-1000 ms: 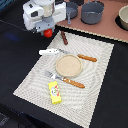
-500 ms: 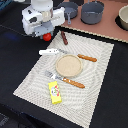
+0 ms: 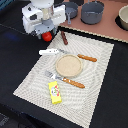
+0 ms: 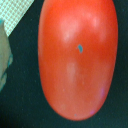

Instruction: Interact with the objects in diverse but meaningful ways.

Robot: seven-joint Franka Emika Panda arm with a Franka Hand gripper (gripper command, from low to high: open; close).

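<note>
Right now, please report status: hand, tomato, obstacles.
Hand directly over red tomato, gripper open. Tomato fills wrist view. Brown stick close beside it.

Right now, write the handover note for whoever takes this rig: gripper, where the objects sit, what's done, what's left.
Gripper: low over the red ball at the mat's far corner; the ball fills the wrist view. The gripper is open.
White oblong piece: on the mat, on the exterior view's left of the tan plate.
Dark brown stick: on the mat's far edge, beside the ball.
Yellow packet: near end of the mat, lying flat.
Done: the arm is at the ball.
Left: back the open gripper away from the ball; the other three items lie apart from the gripper.
</note>
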